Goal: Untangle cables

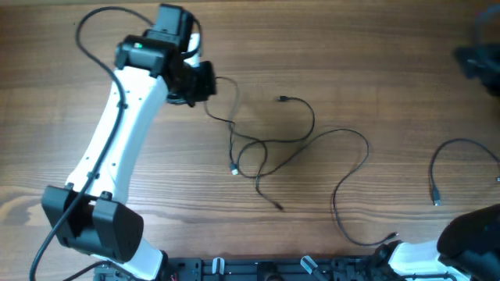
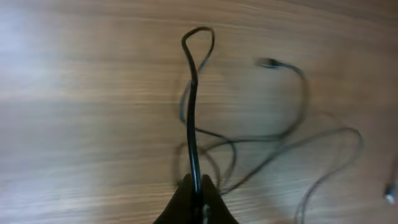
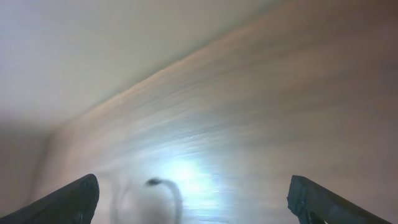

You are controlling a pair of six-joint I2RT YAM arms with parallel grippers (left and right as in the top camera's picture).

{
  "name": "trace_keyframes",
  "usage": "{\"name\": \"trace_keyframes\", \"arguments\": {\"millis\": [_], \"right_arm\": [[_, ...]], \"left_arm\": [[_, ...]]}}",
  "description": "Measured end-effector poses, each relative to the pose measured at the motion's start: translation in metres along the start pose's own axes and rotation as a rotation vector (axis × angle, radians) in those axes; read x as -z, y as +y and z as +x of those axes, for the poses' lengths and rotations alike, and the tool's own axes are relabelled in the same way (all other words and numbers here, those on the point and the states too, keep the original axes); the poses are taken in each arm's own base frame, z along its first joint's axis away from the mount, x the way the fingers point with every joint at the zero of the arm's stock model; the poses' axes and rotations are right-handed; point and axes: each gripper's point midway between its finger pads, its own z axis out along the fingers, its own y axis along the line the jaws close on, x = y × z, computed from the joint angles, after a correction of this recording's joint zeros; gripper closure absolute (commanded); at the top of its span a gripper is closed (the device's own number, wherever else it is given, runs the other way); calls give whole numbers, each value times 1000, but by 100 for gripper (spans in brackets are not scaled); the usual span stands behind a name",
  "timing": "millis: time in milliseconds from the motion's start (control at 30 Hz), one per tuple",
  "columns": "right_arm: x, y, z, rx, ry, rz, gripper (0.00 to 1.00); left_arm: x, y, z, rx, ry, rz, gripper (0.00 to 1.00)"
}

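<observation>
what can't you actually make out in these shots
- Overhead: tips of the left pincer hide under its own wrist; its grip on a cable shows only in the left wrist view.
- Left wrist: the tangle is blurred, so which cable crosses over which is unclear.
- Right wrist: blur leaves the cable end below the open right pincer a smear.
- Overhead: a dark thing at the top right edge is blurred and cut off.

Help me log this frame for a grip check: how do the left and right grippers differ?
The left gripper is shut on a cable that runs out of the tangle. The right gripper stands wide open and grips nothing. The left gripper is at the tangle's upper-left end, while the right gripper is off at the upper right, apart from it. Both face the wooden table.
</observation>
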Motion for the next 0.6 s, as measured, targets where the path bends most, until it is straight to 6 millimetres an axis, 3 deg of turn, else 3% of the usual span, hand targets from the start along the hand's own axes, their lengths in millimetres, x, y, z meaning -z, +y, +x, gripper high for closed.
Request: {"name": "trace_keyframes", "arguments": {"millis": [100,200,267,400,600], "right_arm": [[-29,54,13,125,68,-138,0],[-57,111,41,249,162,-267,0],[-68,139,59,310,211,-322,0],[-80,174,86,382,285,-382,0],[-86,208,117,454,361,-457,0]], "left_arm": [[-3,-31,1,-74,-14,79,96],[-4,-63,8,-193,-14,162,96],[-4,-81,17,-288,-7,202,96],[-4,-109,20,-404,-44,260,96],[11,-119,-17,-234,-166,339,96]]}}
